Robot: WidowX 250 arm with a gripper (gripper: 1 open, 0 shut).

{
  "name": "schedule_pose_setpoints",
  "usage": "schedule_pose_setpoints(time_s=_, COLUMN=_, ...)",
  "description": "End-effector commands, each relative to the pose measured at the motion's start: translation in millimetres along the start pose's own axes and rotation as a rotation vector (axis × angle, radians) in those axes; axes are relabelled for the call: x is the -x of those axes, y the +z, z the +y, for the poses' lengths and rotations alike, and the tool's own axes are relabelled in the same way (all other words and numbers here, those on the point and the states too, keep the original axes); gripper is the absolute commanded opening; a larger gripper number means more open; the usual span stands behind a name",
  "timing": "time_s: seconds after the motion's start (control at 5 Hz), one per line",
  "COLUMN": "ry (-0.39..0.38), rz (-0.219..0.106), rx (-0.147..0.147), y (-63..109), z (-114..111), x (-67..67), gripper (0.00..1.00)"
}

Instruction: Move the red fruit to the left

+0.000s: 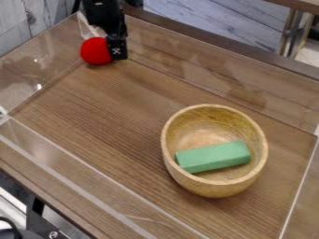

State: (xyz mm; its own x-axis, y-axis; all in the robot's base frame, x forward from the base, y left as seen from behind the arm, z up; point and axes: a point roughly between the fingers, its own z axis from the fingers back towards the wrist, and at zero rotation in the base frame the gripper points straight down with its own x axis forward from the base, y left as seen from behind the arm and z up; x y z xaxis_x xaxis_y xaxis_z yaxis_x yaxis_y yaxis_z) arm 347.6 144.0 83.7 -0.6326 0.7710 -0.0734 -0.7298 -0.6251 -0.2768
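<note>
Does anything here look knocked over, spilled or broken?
Nothing stands out. The red fruit sits on the table at the far left beside the open gripper, and the wooden bowl stands upright with the green block lying inside.

one red fruit (92, 49), one wooden bowl (214, 119), one green block (214, 156)
</note>
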Motion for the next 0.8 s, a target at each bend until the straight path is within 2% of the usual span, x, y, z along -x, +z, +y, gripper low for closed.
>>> schedule_pose_setpoints(time_s=0.0, ry=0.046, rz=0.047, rx=0.058, y=39.1, z=-12.1, x=11.1, gripper=1.0)
schedule_pose_setpoints(time_s=0.4, ry=0.039, rz=0.08, rx=-0.006, y=26.6, z=-18.3, x=13.1, gripper=1.0)
schedule_pose_setpoints(time_s=0.6, ry=0.16, rz=0.066, rx=-0.033, y=21.5, z=-15.4, x=9.9, gripper=1.0)
